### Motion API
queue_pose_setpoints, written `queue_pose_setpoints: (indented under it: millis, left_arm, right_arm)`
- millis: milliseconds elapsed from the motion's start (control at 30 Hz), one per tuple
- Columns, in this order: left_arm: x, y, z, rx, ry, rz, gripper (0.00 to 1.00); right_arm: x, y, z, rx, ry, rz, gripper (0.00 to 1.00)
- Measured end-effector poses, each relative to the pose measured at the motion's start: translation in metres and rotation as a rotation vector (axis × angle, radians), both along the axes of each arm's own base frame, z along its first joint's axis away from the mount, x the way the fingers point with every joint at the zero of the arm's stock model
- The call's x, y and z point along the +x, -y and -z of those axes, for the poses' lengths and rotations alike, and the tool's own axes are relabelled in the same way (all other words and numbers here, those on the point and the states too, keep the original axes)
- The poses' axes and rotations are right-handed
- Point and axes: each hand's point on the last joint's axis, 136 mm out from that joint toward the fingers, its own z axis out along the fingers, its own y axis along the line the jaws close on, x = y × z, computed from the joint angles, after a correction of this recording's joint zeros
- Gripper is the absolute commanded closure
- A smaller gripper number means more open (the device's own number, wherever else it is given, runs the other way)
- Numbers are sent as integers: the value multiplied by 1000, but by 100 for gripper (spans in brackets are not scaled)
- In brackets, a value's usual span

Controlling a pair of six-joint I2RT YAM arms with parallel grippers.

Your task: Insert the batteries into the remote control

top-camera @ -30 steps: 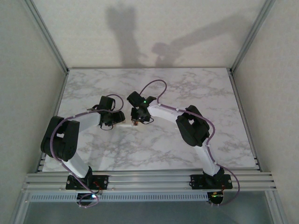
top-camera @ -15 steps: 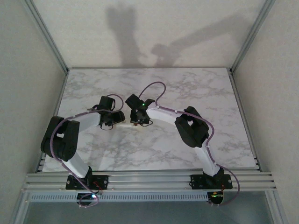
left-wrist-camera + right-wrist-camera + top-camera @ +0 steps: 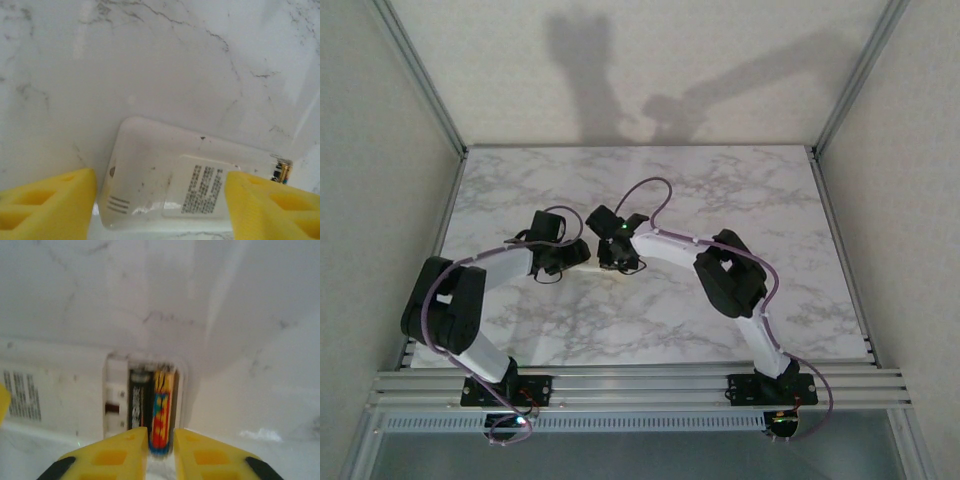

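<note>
The white remote (image 3: 150,170) lies back-up on the marble. My left gripper (image 3: 160,202) stands open over its labelled end, one yellow finger (image 3: 50,200) beside its short edge and the other over the label. Its battery bay (image 3: 145,390) is uncovered and a dark battery (image 3: 137,400) lies in the left slot. A coppery-orange, red and blue battery (image 3: 161,415) lies along the right slot. My right gripper (image 3: 160,442) is slightly open around that battery's near end. In the top view the left gripper (image 3: 570,256) and right gripper (image 3: 618,258) sit close together at the table's middle left.
The marble table (image 3: 740,190) stretches out to the right and far side of the grippers. Metal frame posts (image 3: 425,80) and pale walls close it in on three sides. The right arm's elbow (image 3: 730,275) hangs above the table's right part.
Both grippers have shifted slightly. The white strip of remote that showed between them in the top view is still visible.
</note>
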Motion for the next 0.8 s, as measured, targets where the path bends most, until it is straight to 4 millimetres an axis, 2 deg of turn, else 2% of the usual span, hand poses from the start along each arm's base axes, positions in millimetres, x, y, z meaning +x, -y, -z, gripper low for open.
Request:
queue_pose_setpoints:
  millis: [100,233,267,333,400,467,600,700,800]
  left_arm:
    - [-2,-3,-12,5,18,-11,21]
    - [-3,-10,-37,24,73,-30,8]
    - [-4,-11,-45,25,93,-33,6]
    - [-5,-14,-67,23,152,-40,4]
    - [-6,-15,-95,12,234,-40,1]
    - [-9,-16,-124,-4,322,-36,0]
    - [-21,-19,-169,-20,471,-20,0]
    - [-29,-22,-181,-16,524,-12,0]
    - [-32,-25,-179,2,532,-13,1]
  right_arm:
    - [-5,3,-13,-11,8,-41,74]
    - [9,19,-53,14,75,-55,71]
    - [14,26,-64,16,102,-52,69]
    - [28,49,-84,-3,160,-45,55]
    - [44,73,-94,-36,199,-31,49]
    - [62,99,-94,-77,212,-12,49]
    - [91,151,-70,-135,155,43,51]
    - [107,180,-48,-167,87,81,56]
    - [116,183,-29,-179,27,110,60]
